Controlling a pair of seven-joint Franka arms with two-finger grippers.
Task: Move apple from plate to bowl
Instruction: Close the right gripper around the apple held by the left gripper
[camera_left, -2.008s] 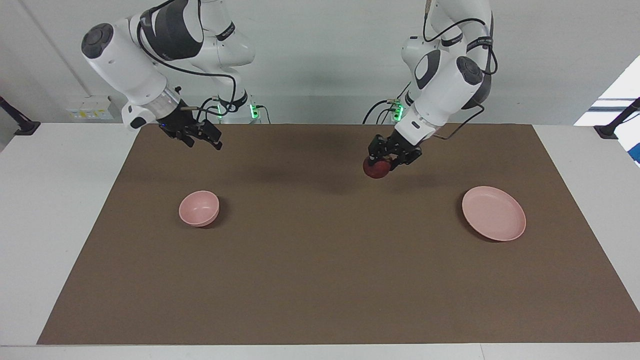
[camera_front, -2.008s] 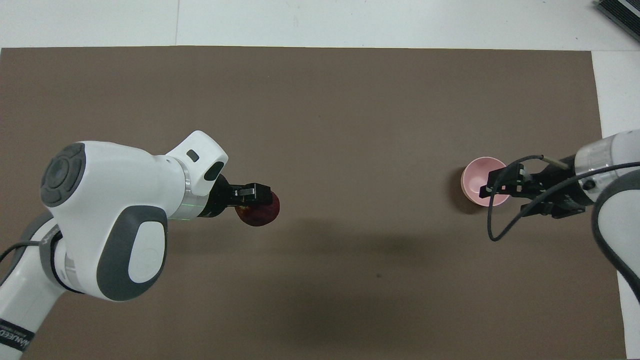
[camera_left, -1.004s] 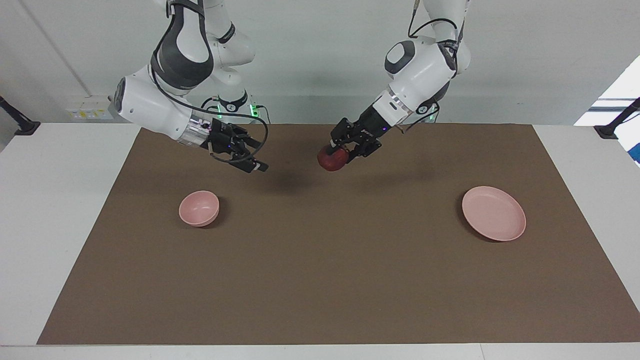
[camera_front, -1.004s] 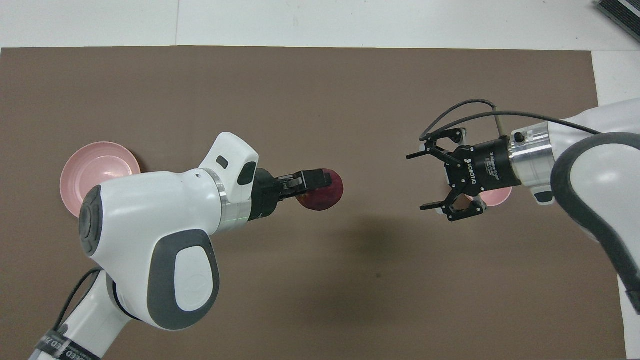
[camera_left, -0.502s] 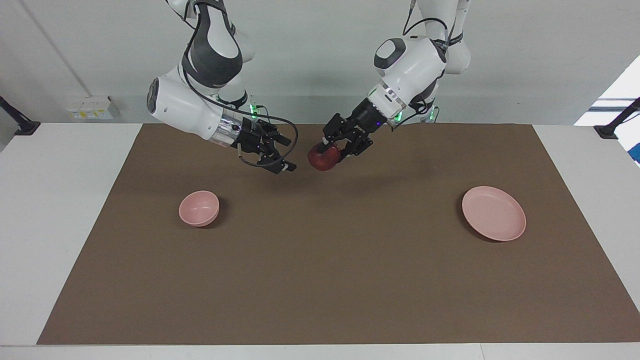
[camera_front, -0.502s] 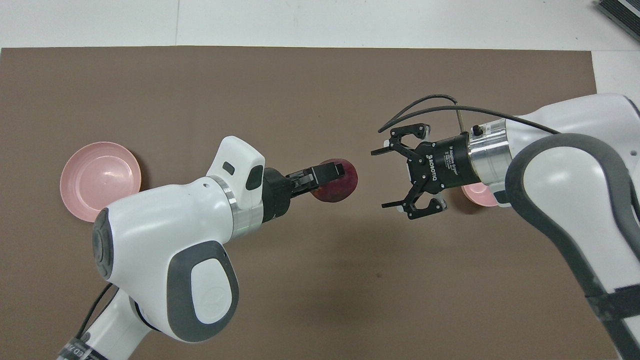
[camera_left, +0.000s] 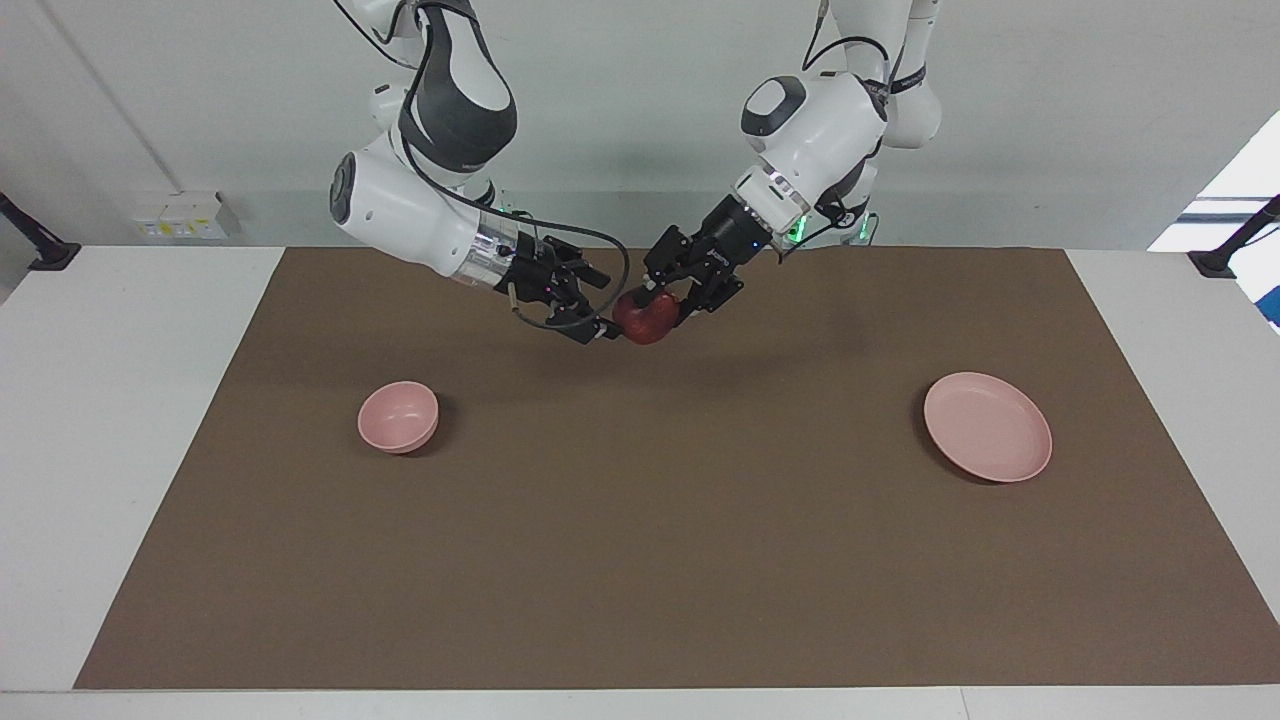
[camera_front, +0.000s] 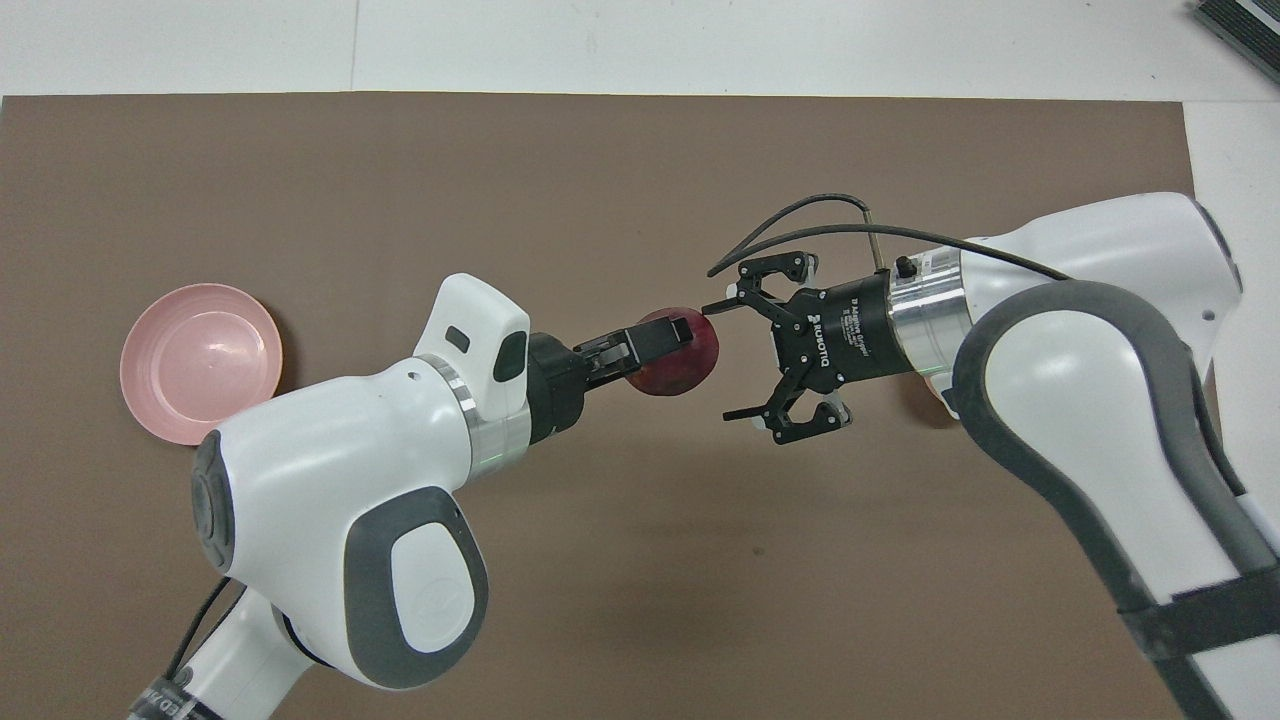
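Observation:
My left gripper (camera_left: 657, 304) is shut on the dark red apple (camera_left: 643, 320) and holds it in the air over the mat's middle, toward the robots' edge. It also shows in the overhead view (camera_front: 668, 340) with the apple (camera_front: 690, 360). My right gripper (camera_left: 603, 310) is open right beside the apple, its fingers spread toward it (camera_front: 727, 360); I cannot tell whether they touch it. The pink plate (camera_left: 988, 427) lies bare at the left arm's end (camera_front: 200, 362). The pink bowl (camera_left: 398, 416) stands at the right arm's end, hidden under the right arm in the overhead view.
A brown mat (camera_left: 640, 560) covers most of the white table (camera_left: 120, 420). A cable loops (camera_front: 800, 215) from the right wrist.
My left gripper has carried the apple from near the plate toward the table's middle. My right gripper has swung in from over the bowl and now stands open right at the apple.

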